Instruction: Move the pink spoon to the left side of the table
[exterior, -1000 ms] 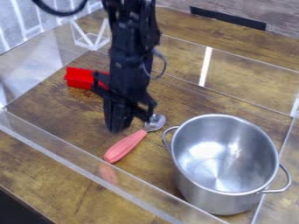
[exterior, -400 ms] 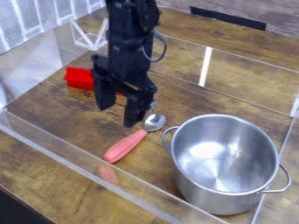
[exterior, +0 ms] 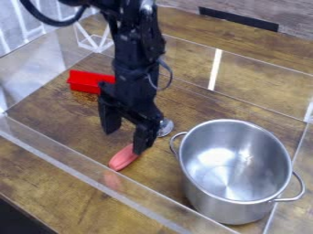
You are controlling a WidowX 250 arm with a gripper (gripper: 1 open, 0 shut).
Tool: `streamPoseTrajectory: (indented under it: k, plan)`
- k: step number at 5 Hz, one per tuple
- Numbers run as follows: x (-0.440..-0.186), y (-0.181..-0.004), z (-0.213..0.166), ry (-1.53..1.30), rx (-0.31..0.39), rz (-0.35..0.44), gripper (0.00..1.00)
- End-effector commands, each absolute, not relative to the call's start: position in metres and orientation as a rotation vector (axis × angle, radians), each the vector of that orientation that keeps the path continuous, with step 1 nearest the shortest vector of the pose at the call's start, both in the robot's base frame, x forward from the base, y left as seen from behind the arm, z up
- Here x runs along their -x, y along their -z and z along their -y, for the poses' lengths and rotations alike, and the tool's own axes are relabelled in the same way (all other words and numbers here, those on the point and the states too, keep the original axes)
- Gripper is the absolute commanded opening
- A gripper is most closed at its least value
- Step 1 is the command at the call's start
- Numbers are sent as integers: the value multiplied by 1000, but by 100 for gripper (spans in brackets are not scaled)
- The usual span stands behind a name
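Note:
The pink spoon point(exterior: 124, 158) lies on the dark wood table point(exterior: 61, 114) just left of a steel pot. Only the lower end of its salmon handle and a bit of its silver bowl show; the rest is hidden behind the gripper. My gripper point(exterior: 126, 131) points straight down with its black fingers point(exterior: 109, 120) spread open, standing low over the spoon's middle, the right finger over the handle and the other off to its left. Whether the fingers touch the spoon I cannot tell.
A steel pot point(exterior: 186, 146) with side handles stands at the front right, close to the spoon's bowl. A red block point(exterior: 86, 81) lies behind the gripper to the left. Low clear acrylic walls point(exterior: 73, 155) border the table.
The gripper was shut low beside the spoon, then rose and opened, and has now come back down open over the spoon handle. The spoon has not moved.

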State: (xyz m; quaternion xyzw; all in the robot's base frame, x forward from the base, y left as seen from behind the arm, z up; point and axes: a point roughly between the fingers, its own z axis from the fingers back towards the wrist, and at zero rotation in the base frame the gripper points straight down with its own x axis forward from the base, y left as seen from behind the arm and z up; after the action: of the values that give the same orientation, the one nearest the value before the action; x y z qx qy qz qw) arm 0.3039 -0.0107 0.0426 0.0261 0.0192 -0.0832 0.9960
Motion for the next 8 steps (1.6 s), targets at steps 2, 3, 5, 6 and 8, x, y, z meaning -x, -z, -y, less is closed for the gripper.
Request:
streamPoseTrajectory:
  k: [2, 3, 5, 6, 8]
  plan:
    - [-307, -41, 12, 168, -49, -12, 0]
    - [-307, -42, 11, 167, -49, -11, 0]
    - [-311, -76, 6, 167, -65, 8, 0]
    - [-313, -99, 3, 161, -67, 31, 0]
    - [-315, -104, 1, 159, -74, 46, 100]
